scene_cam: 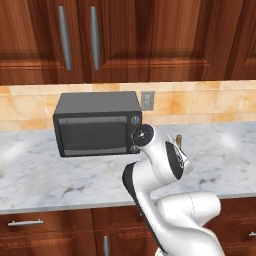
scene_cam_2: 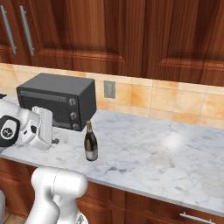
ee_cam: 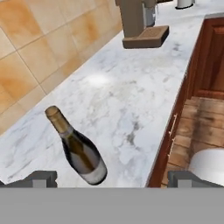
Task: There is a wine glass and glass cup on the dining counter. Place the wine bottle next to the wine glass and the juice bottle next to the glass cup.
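**Reaching for the wine bottle**

The wine bottle (scene_cam_2: 91, 143) stands upright on the marble worktop (scene_cam_2: 166, 153), in the open, a little in front of the black microwave (scene_cam_2: 59, 99) and off its right corner. My hand camera sees the bottle just ahead, between my fingertips (ee_cam: 41, 178) and nearer the left one. My gripper (ee_cam: 111, 179) is spread as wide as it goes and holds nothing. I judge I am at the very first step: fetching this bottle. Next I need to centre on its body, close in until it sits between my fingers, then squeeze without knocking it over. A brown appliance (ee_cam: 140, 24) stands further along the worktop.
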